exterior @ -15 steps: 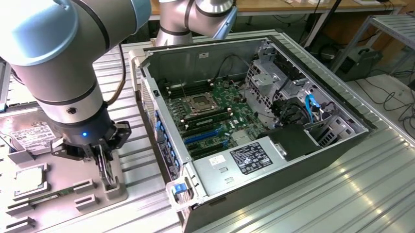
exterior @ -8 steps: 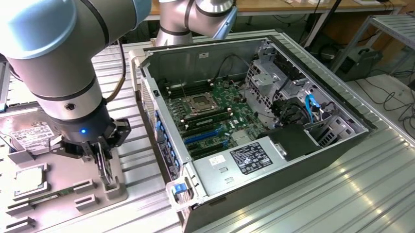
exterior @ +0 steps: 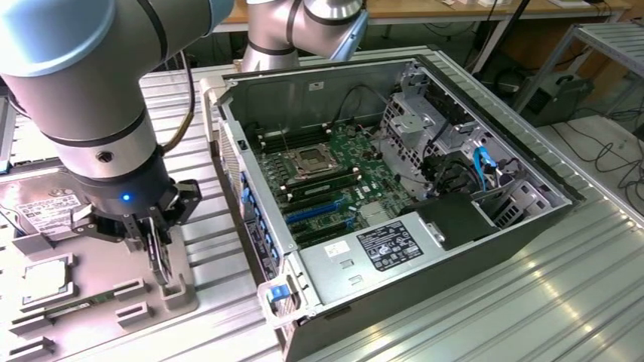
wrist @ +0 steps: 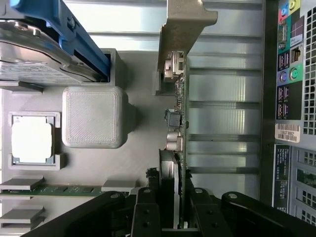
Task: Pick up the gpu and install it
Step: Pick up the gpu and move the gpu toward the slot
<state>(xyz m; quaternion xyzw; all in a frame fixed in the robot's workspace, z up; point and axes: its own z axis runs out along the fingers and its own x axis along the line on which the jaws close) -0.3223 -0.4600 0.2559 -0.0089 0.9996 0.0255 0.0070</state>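
At the exterior view's lower left we see the tool (exterior: 153, 245) pinching the gpu (exterior: 161, 265) across its flat faces; the card stands on edge at the grey holder (exterior: 183, 299), probably so fingers can straddle it

gpu (exterior: 159, 260) upright in tray (exterior: 101, 260), beside computer case (exterior: 302, 94).

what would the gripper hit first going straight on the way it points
probably the grey holder under the gripper; the gpu in its jaws already stands there, depth unclear
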